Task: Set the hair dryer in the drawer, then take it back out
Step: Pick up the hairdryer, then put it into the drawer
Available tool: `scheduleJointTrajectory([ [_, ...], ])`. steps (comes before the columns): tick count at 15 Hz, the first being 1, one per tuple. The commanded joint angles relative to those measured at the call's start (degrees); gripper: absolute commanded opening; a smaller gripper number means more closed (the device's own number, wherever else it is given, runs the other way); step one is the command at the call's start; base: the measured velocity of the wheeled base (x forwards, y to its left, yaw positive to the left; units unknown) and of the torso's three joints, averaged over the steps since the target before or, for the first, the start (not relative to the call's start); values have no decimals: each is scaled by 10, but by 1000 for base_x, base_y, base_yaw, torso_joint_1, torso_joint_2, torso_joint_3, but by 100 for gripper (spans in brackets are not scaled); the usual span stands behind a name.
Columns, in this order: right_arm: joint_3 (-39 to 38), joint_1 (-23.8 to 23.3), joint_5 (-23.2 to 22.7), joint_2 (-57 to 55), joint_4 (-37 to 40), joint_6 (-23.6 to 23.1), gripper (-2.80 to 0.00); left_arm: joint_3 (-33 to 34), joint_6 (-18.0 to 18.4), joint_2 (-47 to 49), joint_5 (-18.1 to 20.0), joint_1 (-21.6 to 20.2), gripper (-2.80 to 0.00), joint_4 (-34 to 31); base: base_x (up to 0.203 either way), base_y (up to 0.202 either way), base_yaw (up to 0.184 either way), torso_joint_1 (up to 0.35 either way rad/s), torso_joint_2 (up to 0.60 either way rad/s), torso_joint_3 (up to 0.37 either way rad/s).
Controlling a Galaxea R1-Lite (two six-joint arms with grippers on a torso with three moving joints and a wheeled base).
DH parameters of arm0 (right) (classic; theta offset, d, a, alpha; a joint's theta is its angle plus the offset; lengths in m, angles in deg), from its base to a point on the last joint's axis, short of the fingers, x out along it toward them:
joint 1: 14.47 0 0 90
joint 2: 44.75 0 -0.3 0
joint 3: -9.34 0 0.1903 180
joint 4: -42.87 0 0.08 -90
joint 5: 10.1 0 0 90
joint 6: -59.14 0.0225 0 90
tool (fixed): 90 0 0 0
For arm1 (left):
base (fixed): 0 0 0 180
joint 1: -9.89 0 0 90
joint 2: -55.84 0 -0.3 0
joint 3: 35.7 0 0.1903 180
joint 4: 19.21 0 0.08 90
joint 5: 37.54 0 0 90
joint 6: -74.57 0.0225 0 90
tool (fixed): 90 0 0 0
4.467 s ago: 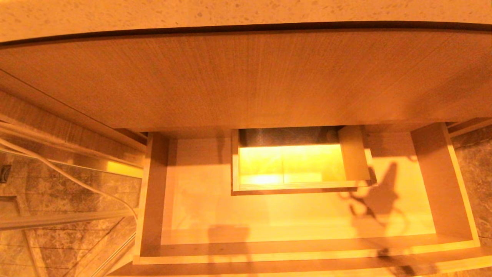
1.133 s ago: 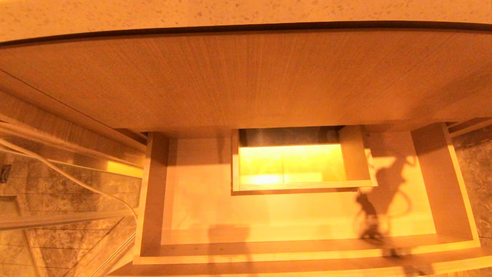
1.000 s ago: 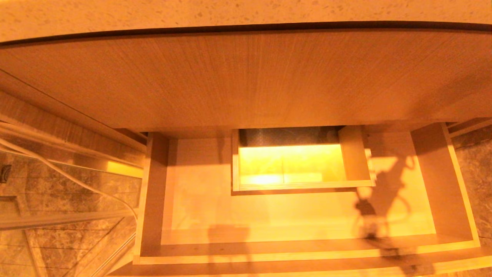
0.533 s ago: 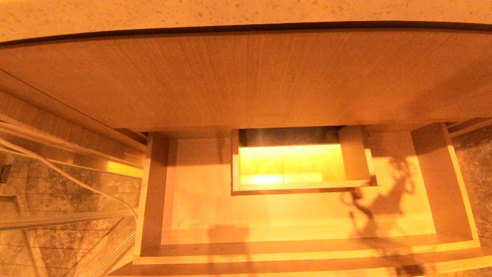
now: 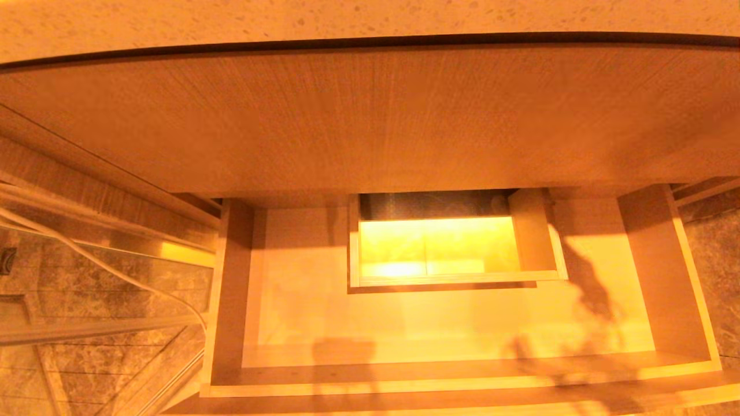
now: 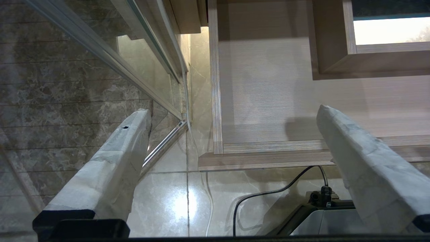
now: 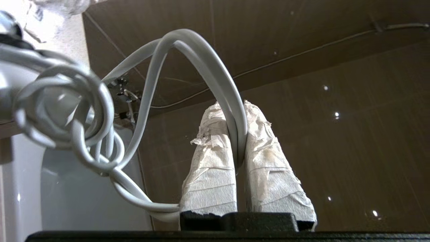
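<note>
Wood of a light grain makes the drawer point(image 5: 231, 289), which stands pulled out under the counter, I think so that an arm can reach its floor from above. On the left, the left gripper point(image 6: 231, 161) hangs parked above the drawer's left front corner and the floor tiles, with its taped fingers point(image 6: 114, 161) spread wide and nothing between them. Inside the drawer I see only the pale floor and the boxed cut-out point(image 5: 451, 248) at mid-back; no object lies in it (just a soft shadow on the right part). On the right, the right gripper point(image 7: 238, 148) has its wrapped fingers point(image 7: 211, 168) pressed together on a loop of the white cord point(image 7: 201, 64), probably because this loop was easy to catch. The hair dryer point(image 7: 16, 84) hangs by this cord beside the gripper, with the cord wound round it. In the head view it does not show, so I judge it is lifted outside the drawer.
</note>
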Motion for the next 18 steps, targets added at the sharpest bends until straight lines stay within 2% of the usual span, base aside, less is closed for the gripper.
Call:
scheduleJointTrajectory([
  [1,5,0,1,35,15,-2,-280,0,0,0,0,0,0,0,0,0,0,0,0,0],
  [4,22,1,9,60,65,0,-280,0,0,0,0,0,0,0,0,0,0,0,0,0],
  [11,44,7,65,73,126,2,-280,0,0,0,0,0,0,0,0,0,0,0,0,0],
  [14,58,8,106,69,219,0,-280,0,0,0,0,0,0,0,0,0,0,0,0,0],
  [18,57,29,121,74,368,3,-280,0,0,0,0,0,0,0,0,0,0,0,0,0],
])
